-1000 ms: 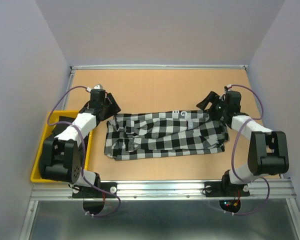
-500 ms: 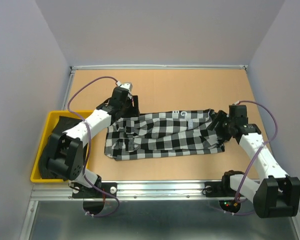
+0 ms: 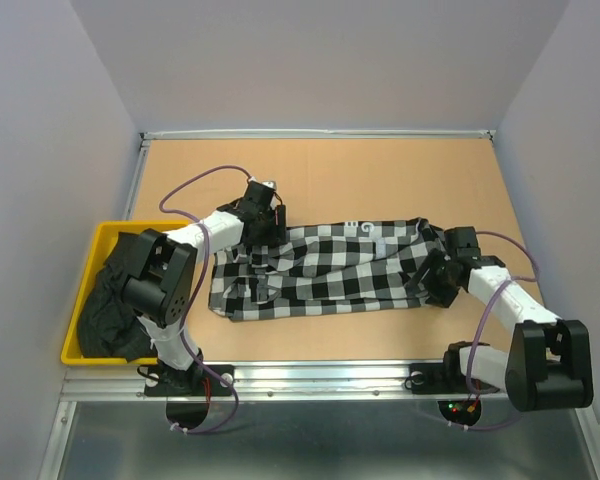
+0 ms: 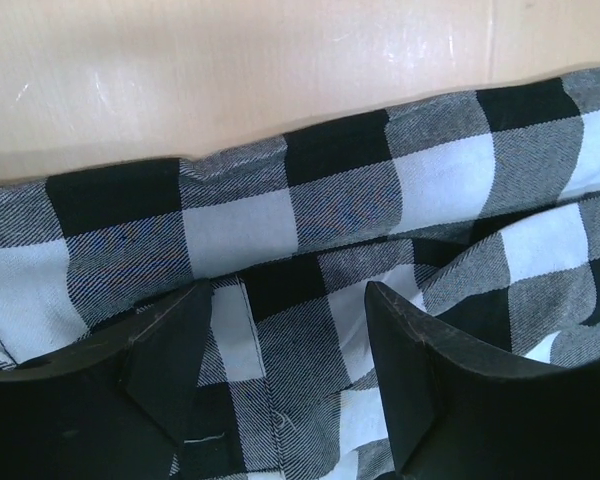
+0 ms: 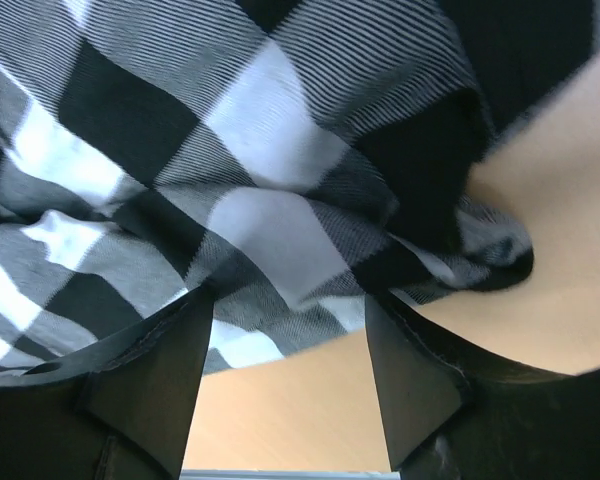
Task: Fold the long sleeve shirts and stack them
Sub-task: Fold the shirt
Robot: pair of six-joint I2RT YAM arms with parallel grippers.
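The black-and-white check long sleeve shirt (image 3: 320, 268) lies crumpled lengthwise across the middle of the table, white letters (image 3: 365, 227) showing at its far edge. My left gripper (image 3: 263, 226) is open at the shirt's far left edge; in the left wrist view the left gripper (image 4: 288, 335) has its fingers pressed down on the check cloth (image 4: 310, 210), straddling a seam. My right gripper (image 3: 430, 274) is open at the shirt's right end. Seen from the right wrist, the right gripper (image 5: 285, 345) straddles the hem (image 5: 280, 250) over bare table. The plain black shirt (image 3: 105, 310) lies bunched in the bin.
A yellow bin (image 3: 122, 225) stands at the left table edge beside the left arm's base. Bare tan tabletop (image 3: 320, 175) lies behind the shirt, with more tabletop (image 3: 320, 335) in front. A metal rail (image 3: 320, 375) runs along the near edge.
The left gripper slid right along the shirt's far edge and dropped onto the cloth. The right arm swung from the shirt's far right corner down to its right end, jaws narrowing somewhat.
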